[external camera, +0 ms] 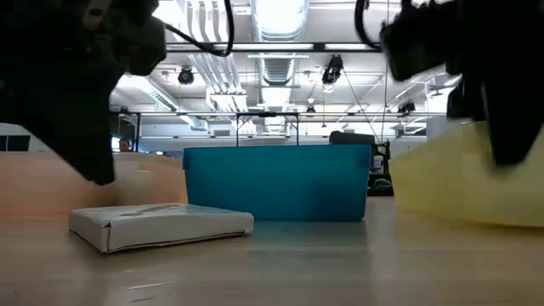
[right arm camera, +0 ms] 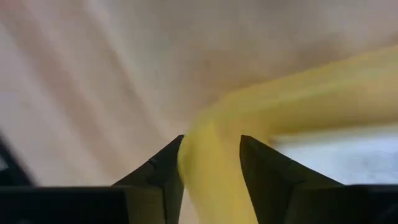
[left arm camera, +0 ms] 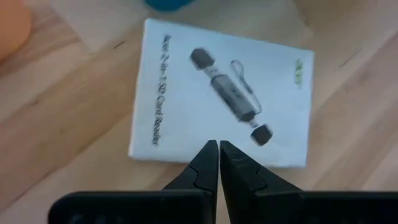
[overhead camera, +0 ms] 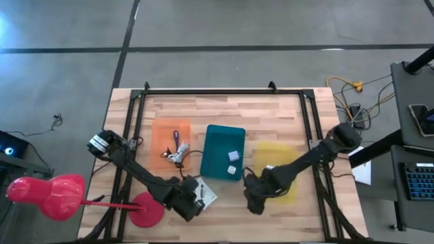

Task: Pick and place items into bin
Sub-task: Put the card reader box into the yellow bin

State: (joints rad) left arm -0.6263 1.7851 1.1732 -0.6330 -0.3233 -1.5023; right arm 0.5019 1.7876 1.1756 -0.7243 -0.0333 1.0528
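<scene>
Right gripper point(right arm camera: 210, 163) sits at the near corner of the yellow tray point(overhead camera: 277, 157), its fingers straddling the tray's rim. The gap is partly open and whether the rim is actually pinched cannot be told. Probable reason: to steady or shift the tray rather than lift an item.

Left gripper point(left arm camera: 218, 163) is fully shut, holding nothing, tips poised over the near edge of the white card-reader box point(left arm camera: 224, 93) lying flat on the table point(overhead camera: 271, 210) just in front of the teal bin point(overhead camera: 218, 146).

Bin holds two small white cubes point(overhead camera: 234, 155). Orange tray point(overhead camera: 163, 135) carries the purple stick tool point(overhead camera: 175, 139) and black wiry pieces point(overhead camera: 175, 157). Yellow tray's contents are not discernible.
</scene>
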